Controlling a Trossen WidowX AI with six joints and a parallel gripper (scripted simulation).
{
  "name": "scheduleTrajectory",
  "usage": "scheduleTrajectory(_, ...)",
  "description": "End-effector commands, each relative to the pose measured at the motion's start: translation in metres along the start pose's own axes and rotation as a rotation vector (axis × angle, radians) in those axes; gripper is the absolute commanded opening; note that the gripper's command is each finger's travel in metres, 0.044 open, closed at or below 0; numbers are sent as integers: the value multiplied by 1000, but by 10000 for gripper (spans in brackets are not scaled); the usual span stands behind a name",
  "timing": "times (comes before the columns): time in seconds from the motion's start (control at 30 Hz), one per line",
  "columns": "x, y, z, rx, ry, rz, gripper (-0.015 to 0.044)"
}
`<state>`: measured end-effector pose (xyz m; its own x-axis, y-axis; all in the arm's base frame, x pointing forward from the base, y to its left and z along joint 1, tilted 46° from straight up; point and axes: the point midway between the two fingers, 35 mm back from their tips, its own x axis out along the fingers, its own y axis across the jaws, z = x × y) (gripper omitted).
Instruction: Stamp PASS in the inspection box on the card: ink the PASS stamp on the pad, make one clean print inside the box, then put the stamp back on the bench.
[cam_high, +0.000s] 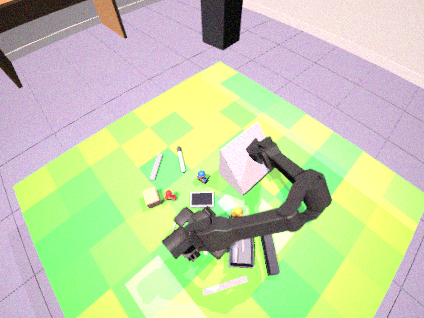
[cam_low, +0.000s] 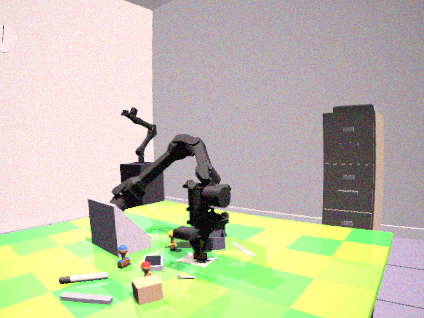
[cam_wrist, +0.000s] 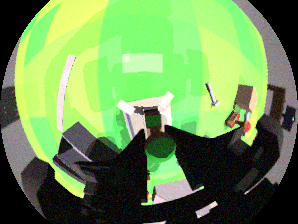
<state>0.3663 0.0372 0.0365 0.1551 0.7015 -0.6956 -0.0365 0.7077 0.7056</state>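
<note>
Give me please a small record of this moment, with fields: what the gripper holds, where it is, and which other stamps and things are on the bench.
gripper: shut on the green-handled stamp
stamp position: upright, over the white card; contact cannot be told
ink pad: dark, beside the card, free
other stamps: blue, red, orange, all standing apart
also present: wooden block, marker, grey wedge

No text, label, brand, number or sign can be read in any view. The card (cam_low: 199, 260) under the stamp (cam_wrist: 158, 141) is too small and blurred to show print, and the other stamps and the cabinet (cam_low: 353, 166) bear no legible marks.
</note>
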Motion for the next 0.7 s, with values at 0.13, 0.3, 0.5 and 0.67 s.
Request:
scheduleTrajectory(0.13, 4, 0, -1, 6, -1, 5, 0)
scheduleTrajectory(0.3, 4, 0, -1, 6, -1, 5, 0)
scheduleTrajectory(0.5, 6, 0, -1, 6, -1, 5, 0)
scheduleTrajectory(0.67, 7, 0, -1, 6, -1, 5, 0)
